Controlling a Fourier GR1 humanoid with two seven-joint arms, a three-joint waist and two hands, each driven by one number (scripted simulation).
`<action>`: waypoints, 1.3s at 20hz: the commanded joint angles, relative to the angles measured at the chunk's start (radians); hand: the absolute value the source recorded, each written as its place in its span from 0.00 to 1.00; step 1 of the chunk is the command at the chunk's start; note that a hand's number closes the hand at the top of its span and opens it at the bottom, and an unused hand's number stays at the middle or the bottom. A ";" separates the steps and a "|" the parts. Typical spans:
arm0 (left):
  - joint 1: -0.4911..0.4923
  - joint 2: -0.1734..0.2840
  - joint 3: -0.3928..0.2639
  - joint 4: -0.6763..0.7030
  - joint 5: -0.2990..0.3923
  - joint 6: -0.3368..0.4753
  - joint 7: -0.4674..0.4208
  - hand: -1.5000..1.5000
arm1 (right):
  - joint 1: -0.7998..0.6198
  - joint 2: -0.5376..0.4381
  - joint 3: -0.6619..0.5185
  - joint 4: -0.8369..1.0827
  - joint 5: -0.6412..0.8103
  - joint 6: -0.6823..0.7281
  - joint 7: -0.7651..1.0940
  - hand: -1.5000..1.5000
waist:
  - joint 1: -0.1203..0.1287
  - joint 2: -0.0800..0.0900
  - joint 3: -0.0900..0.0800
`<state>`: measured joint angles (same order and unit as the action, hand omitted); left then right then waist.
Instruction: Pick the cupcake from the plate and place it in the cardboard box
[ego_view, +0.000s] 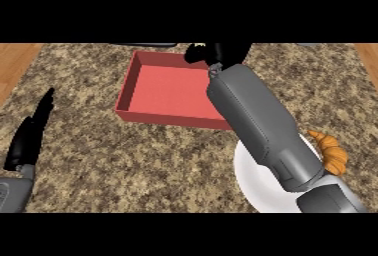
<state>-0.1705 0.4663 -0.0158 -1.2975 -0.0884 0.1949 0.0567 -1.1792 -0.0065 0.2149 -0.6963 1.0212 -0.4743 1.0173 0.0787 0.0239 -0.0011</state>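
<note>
Red-walled box (166, 90) is your landmark: your right hand (214, 51) hangs over its far right corner, grip and cupcake impossible to tell. Near the box's right lies the white plate (258, 185); your left hand (29, 135) rests open, far left.

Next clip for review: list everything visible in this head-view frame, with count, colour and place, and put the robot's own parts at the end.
Counter: one, speckled brown stone, fills most of the view; wood shows at the far left and right edges.
Box: one, red, open top, upper middle of the counter.
Plate: one, white, lower right, partly under the right forearm.
Croissant: one, orange-brown, at the plate's right edge.
Cupcake: none visible.
Left robot hand: one, black, open with straight fingers, resting at the left edge.
Right robot hand: one, black, above the box's far right corner; fingers unclear.
Forearms: two, grey.
</note>
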 joint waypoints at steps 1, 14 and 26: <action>-0.005 -0.016 -0.007 0.008 -0.014 0.009 0.000 0.50 | -0.041 0.006 -0.035 0.168 0.003 -0.134 0.080 1.00 | 0.002 0.003 0.000; -0.036 0.002 0.011 0.002 -0.018 -0.009 0.024 0.50 | -0.056 0.006 -0.184 0.323 -0.161 -0.393 -0.164 0.00 | 0.013 0.009 0.001; 0.020 -0.018 0.028 0.020 -0.017 -0.005 -0.020 0.50 | -0.020 0.006 -0.127 0.244 -0.202 -0.748 -0.235 0.00 | -0.019 -0.015 0.001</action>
<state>-0.1710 0.4495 -0.0019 -1.2944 -0.1071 0.1896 0.0602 -1.2318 -0.0063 0.0507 -0.4175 0.8511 -1.0616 0.7646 0.0757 0.0184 -0.0001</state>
